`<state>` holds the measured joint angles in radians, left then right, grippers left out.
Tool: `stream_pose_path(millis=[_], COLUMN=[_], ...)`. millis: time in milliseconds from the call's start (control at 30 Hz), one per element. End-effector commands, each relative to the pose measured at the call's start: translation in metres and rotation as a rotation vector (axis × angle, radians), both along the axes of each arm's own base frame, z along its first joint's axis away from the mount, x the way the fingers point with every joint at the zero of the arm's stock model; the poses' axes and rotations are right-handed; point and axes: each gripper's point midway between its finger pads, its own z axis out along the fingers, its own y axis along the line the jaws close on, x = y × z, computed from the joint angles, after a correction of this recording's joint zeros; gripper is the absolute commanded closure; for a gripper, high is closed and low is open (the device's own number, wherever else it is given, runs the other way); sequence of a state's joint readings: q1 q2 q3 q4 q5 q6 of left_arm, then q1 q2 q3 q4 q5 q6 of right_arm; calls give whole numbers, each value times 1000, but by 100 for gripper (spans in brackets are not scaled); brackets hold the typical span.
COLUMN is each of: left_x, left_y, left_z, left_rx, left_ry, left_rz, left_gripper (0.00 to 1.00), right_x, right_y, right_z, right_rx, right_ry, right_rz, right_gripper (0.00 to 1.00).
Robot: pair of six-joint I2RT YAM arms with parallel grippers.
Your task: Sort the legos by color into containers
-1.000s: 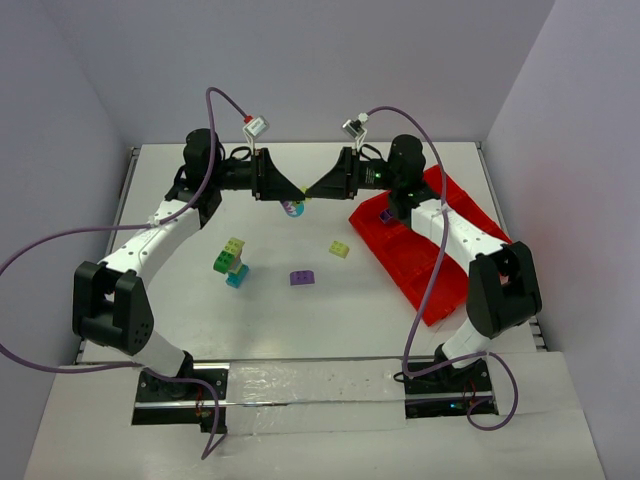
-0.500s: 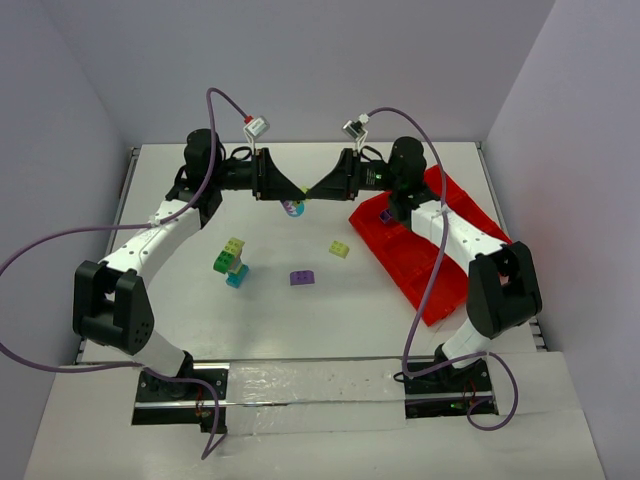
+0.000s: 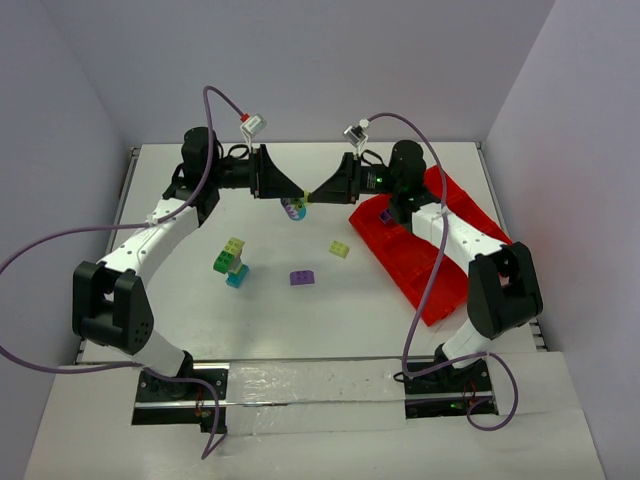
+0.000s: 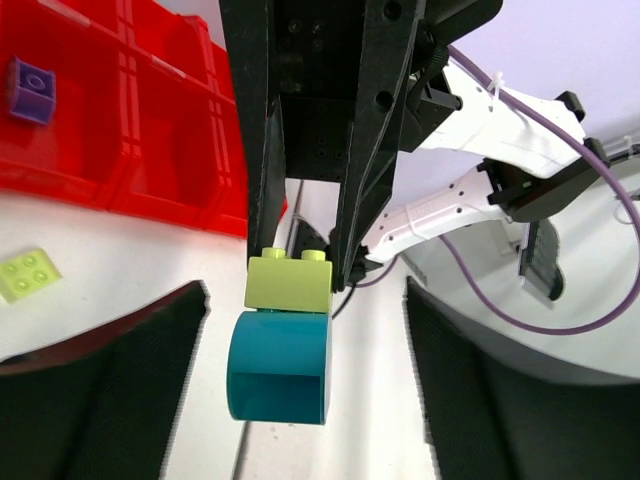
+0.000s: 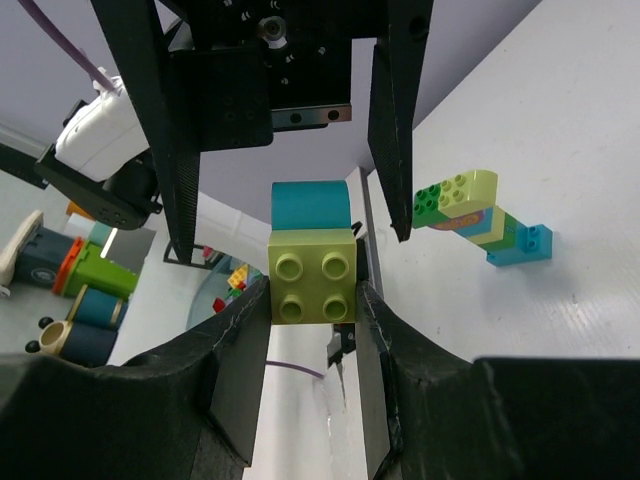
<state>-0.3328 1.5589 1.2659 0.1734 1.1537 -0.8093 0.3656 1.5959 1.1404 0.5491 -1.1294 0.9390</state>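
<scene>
**Top view.** 2 arms meet tip to tip just left of the far end of the red tray (image 3: 430,275). The left gripper (image 3: 292,194) and right gripper (image 3: 320,190) have 1 small held stack (image 3: 293,207) between them. It is too small here to tell which gripper grips it. 1 purple brick (image 3: 385,215) lies in a far compartment of the tray. On the table (image 3: 200,320), left of the tray, the 1 pale yellow brick (image 3: 340,249) lies nearest it. The 1 loose purple brick (image 3: 302,278) is farther out, and the 1 mixed stack (image 3: 232,262) is farthest.

**Left wrist.** Here the held stack shows as 2 pieces, a lime brick (image 4: 288,283) on a teal piece (image 4: 278,365). The right gripper (image 4: 300,262) clamps the lime brick with its 2 black fingers. The left gripper (image 4: 305,330) is spread wide, 1 finger on each side of the teal piece and clear of it. This view also shows the tray's dividers, the purple brick (image 4: 30,88) alone in its compartment, and the pale yellow brick (image 4: 28,275) just outside the tray.

**Right wrist.** The right gripper (image 5: 312,300) pinches the lime brick (image 5: 312,278), its 4 studs facing the camera. The teal piece (image 5: 310,205) sits behind it. The left gripper (image 5: 290,240) straddles both, its fingers wide. Only this view shows the mixed stack (image 5: 470,215) closely, with green, lime, yellow and cyan bricks.
</scene>
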Motion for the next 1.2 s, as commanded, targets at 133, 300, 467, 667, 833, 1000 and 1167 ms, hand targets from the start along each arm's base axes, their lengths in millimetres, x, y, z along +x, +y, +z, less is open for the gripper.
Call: stream_pose_path(millis=[133,300,467,667,833,1000,1167], left_x=[10,10,8,6,2,4,6], left_y=[5,10,9,6,0,0,7], left_z=[17,6,1,-3,-6,-6,-14], left_rx=[-9,6,-1,2,-1,9,43], left_ry=[-76,-49,-24,-7,2,-1,8], left_rz=[31,24,-11,-34,-51,-45,-2], left_gripper=[1,1,9,12,62,100,100], right_x=[0,4,6,5,4,7,26], right_y=[-11,-18,-19,-18,-17,-20,-45], right_z=[13,16,16,17,20,21,17], right_rx=[15,16,15,21,28,20,-20], right_ry=[-55,-61,-61,-58,-59,-62,-63], right_rz=[-32,-55,-58,-49,-46,-62,-189], right_gripper=[100,100,100,100,100,100,100])
